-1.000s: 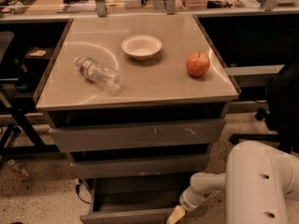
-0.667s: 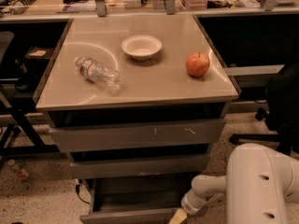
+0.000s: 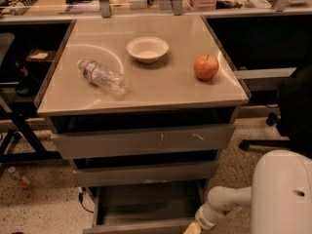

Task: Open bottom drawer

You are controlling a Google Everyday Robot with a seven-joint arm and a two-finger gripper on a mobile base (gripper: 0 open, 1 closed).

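Observation:
The bottom drawer (image 3: 146, 206) is the narrowest of three grey drawers under the tabletop. It stands pulled out toward me, showing its dark shallow tray, and its front edge runs along the bottom of the view. My gripper (image 3: 192, 228) sits at the drawer's front right corner, mostly cut off by the bottom edge. The white arm (image 3: 229, 201) reaches to it from the right. Above are the mid-width grey drawer (image 3: 146, 172) and the widest grey drawer (image 3: 141, 140) with white scratch marks, both less extended.
On the beige tabletop (image 3: 161, 89) lie a clear plastic bottle (image 3: 103, 76) on its side, a white bowl (image 3: 147, 49) and a red apple (image 3: 206, 67). A black chair base (image 3: 273, 130) stands at right. Dark table legs (image 3: 19, 126) stand at left.

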